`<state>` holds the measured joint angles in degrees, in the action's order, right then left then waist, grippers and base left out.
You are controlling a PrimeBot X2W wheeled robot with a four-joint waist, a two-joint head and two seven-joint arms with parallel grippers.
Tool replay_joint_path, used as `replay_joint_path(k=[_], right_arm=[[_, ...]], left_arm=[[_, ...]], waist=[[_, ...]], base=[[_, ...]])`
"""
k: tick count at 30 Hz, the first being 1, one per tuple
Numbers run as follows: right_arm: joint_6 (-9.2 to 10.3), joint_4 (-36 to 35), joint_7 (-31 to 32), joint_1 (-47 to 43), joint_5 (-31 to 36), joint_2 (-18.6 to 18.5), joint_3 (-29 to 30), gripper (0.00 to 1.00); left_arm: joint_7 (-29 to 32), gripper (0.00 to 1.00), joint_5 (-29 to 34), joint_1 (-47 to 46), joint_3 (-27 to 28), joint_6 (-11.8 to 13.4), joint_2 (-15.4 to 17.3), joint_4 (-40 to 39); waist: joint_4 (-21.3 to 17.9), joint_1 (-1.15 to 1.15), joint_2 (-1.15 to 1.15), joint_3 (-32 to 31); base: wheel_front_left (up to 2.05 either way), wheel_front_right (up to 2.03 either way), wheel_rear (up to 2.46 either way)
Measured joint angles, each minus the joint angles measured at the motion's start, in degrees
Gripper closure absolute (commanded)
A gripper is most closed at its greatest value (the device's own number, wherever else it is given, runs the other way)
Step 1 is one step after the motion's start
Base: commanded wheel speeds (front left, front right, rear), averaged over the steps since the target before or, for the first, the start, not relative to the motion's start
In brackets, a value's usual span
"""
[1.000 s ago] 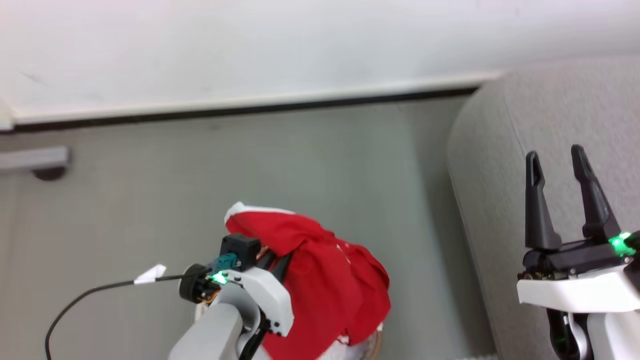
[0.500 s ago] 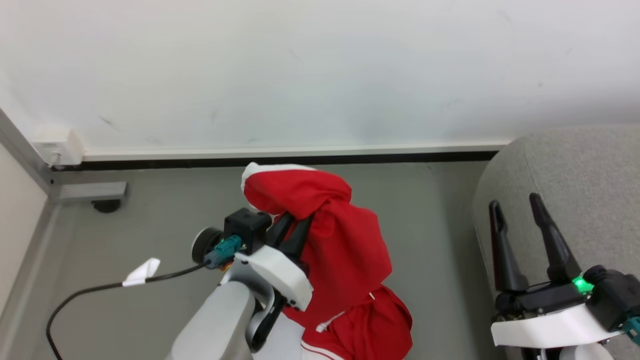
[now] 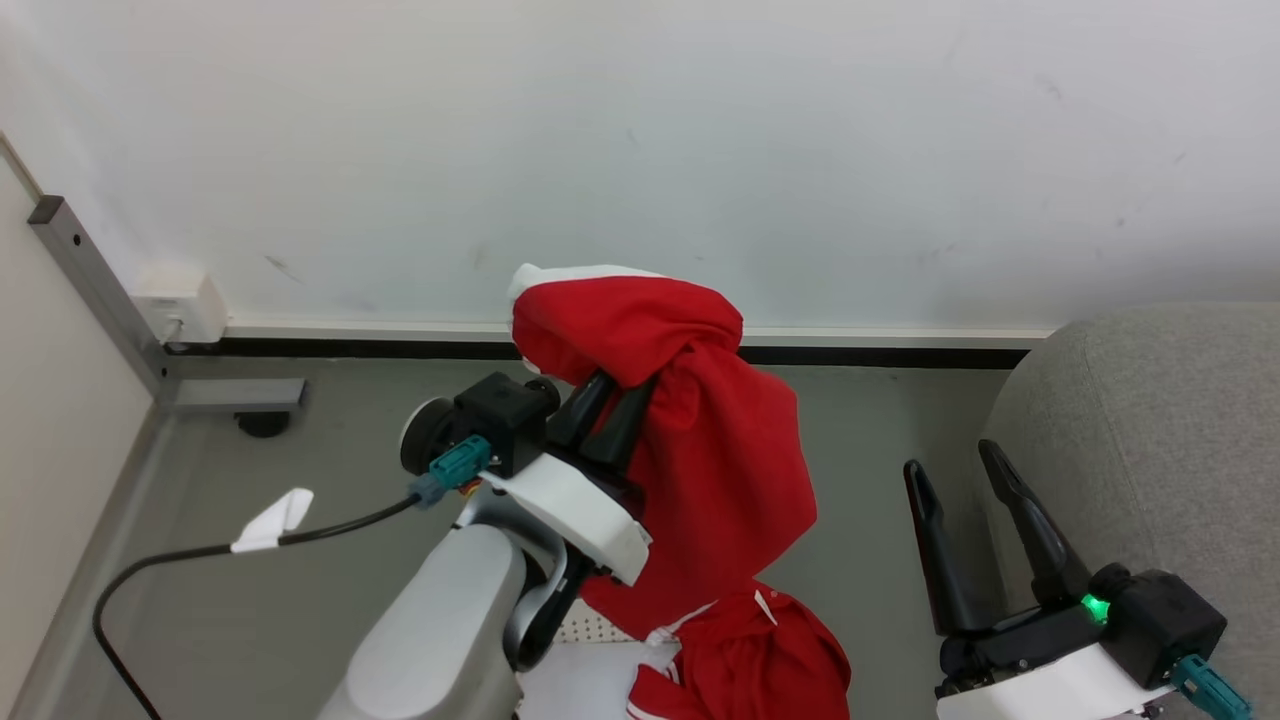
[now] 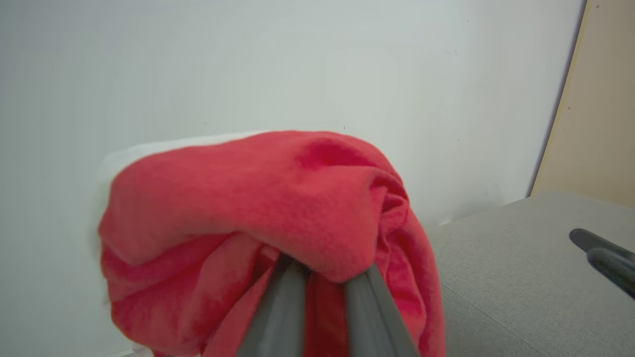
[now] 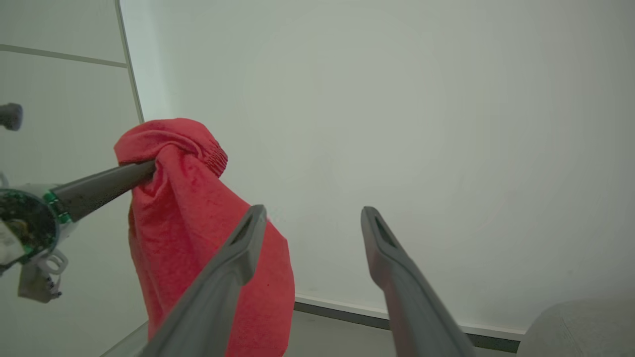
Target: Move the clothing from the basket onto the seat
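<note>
Head view, item held: one piece of the clothing, bright red with a white edge, hangs from the left gripper, which is clamped on it above the floor, well apart from the seat.
Head view, stock left: more red clothing with white stripes lies in the basket at the bottom edge.
Head view, right gripper: spread wide, carrying nothing, just beside the seat's rounded end.
Left wrist view, grip: both fingers are buried in a bunched fold that bulges over their tips.
Right wrist view, hang: the cloth droops limp against the wall.
Handling, judged: light, soft, shapeless and not fragile. A thin pinch may slip, so a thick gathered fold or the ribbed band looks the best hold.
</note>
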<state>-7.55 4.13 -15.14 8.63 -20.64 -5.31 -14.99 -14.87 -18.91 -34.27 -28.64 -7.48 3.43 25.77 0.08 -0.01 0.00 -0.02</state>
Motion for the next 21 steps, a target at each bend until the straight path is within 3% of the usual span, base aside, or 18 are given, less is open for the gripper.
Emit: replay_joint_path(k=[11,21], right_arm=[[0.0,7.5,0.0,1.0,-1.2,-3.4,-8.4,0.0],[0.0,18.1,0.0,4.8,-3.7,-5.7,-16.5,0.0]], left_arm=[[0.7,1.0,-0.3,1.1,-2.2,0.2,0.1,-1.3],[1.4,1.0,-0.9,3.2,-10.6,0.1,-0.4,-2.5]], waist=[[1.7,0.0,0.0,0.2],[5.7,0.0,0.0,-0.1]], base=[[0.0,0.0,0.0],[0.0,0.0,0.0]])
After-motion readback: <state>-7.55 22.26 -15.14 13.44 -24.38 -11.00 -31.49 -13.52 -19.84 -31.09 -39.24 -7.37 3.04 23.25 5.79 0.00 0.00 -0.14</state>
